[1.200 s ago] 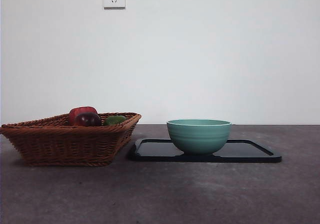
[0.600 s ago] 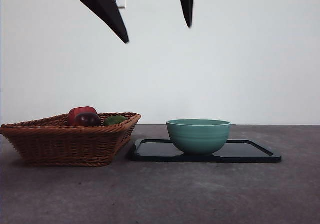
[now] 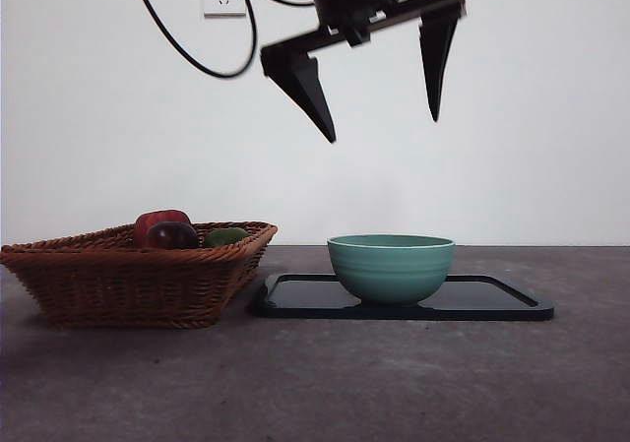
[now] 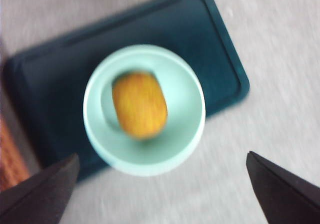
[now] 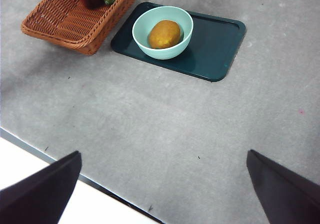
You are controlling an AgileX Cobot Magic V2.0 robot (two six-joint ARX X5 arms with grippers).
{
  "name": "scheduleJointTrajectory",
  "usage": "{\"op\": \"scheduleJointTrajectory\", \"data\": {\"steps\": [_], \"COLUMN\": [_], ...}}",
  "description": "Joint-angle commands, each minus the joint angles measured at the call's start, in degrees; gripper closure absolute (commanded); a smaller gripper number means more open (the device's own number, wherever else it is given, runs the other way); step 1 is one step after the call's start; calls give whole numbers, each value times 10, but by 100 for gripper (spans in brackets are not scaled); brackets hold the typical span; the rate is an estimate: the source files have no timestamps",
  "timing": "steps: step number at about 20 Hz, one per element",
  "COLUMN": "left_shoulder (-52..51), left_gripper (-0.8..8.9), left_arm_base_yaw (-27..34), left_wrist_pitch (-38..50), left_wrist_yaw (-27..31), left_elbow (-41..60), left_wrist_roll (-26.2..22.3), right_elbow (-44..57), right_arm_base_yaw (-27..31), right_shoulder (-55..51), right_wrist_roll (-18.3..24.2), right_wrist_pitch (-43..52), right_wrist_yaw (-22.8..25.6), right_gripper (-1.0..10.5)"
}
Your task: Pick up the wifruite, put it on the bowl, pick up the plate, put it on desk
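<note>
The brownish-orange wifruite [image 4: 139, 104] [image 5: 164, 33] lies inside the mint-teal bowl [image 3: 391, 265] [image 4: 150, 161] [image 5: 165, 53]; the front view hides it behind the bowl's wall. The bowl stands on the plate [image 3: 492, 299] [image 4: 200, 44] [image 5: 215, 44], a dark flat rectangular tray on the grey desk [image 3: 315, 383]. My left gripper [image 3: 382, 129] [image 4: 161, 155] hangs open and empty well above the bowl. My right gripper [image 5: 164, 152] is open and empty, high over the desk's near side, far from the bowl.
A wicker basket [image 3: 138, 275] [image 5: 65, 19] stands just left of the plate and holds a red apple [image 3: 157, 221], a dark purple fruit [image 3: 174, 235] and a green fruit [image 3: 226, 236]. The desk's near edge [image 5: 75, 176] shows in the right wrist view.
The left arm has come down into the front view from the top edge and shifted right, so its open jaws now hang over the bowl. Bowl, plate and basket have not moved.
</note>
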State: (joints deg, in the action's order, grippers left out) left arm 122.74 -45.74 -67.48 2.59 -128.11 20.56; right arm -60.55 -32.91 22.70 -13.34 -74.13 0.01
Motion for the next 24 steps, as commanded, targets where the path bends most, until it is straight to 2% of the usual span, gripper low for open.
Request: {"op": "scheduleJointTrajectory", "data": {"steps": [1,7,24], "left_shoulder": [53,114,157], "left_gripper": [221,221,265], "left_arm_base_yaw": [4,6,8], "left_wrist_pitch": [1,56,62], "left_wrist_yaw": [-3,-2,0], "left_elbow": [-39,-40,-40], "left_wrist_roll": [-9,-17,-41], "right_elbow": [-5,-5,-5], "right_arm_base_yaw": [-3,-3,-3], "right_shoulder": [3,3,3], "right_wrist_roll": [1,1,-2], "right_wrist_pitch": [3,3,-5], "right_wrist_yaw": [0,0,0], "right_gripper": [390,390,390]}}
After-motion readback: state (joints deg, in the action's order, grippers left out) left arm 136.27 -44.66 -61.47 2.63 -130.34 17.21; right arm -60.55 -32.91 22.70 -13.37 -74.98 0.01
